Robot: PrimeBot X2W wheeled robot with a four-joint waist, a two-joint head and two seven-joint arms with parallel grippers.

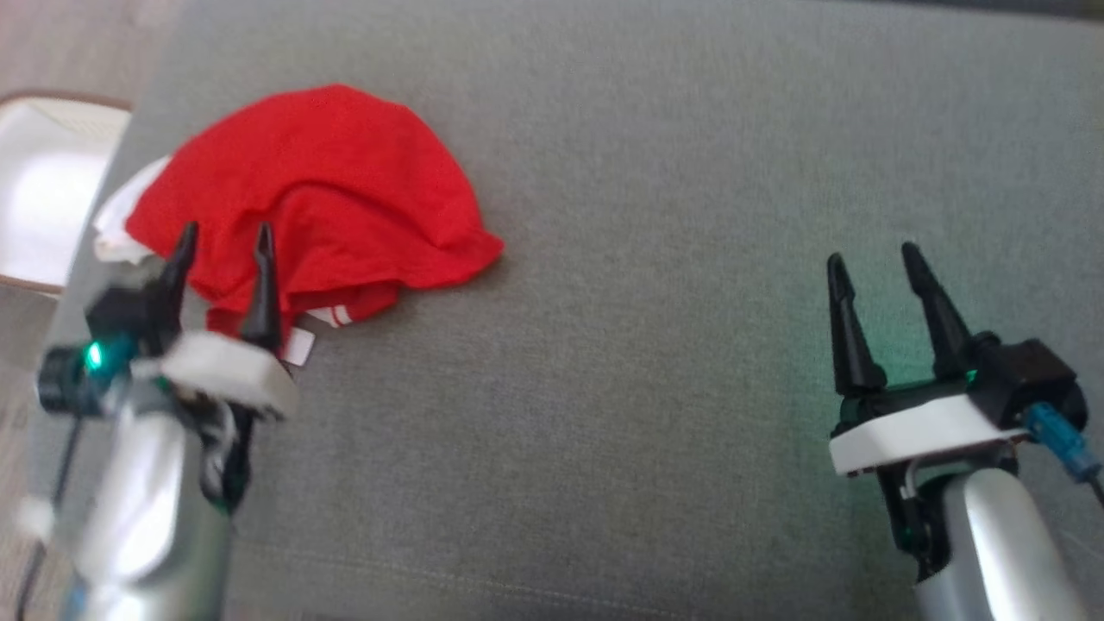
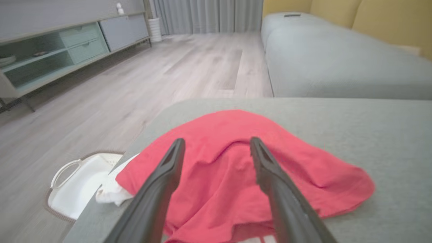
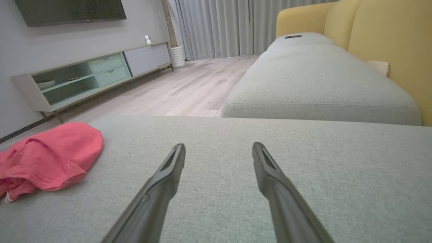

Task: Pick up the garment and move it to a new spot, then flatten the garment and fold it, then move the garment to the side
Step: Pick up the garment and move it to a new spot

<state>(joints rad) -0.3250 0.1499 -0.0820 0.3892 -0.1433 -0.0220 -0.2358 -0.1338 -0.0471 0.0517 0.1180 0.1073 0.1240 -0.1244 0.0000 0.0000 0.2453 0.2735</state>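
The garment [image 1: 319, 190] is a crumpled red piece with white trim, heaped at the far left of the grey cushion [image 1: 655, 285]. My left gripper [image 1: 226, 233] hovers open over its near edge, its two dark fingers framing the red cloth [image 2: 233, 162] in the left wrist view, nothing between them. Far to the right my right gripper [image 1: 871, 254] is open above bare cushion, well away from the garment [image 3: 50, 155], which lies at the left edge of the right wrist view.
A white basket [image 1: 43, 190] sits on the wood floor just past the cushion's left edge, also seen as the basket [image 2: 76, 189] below the cushion corner. A white cloth [image 1: 121, 224] peeks from under the red one. Another grey sofa seat [image 3: 317, 77] lies beyond.
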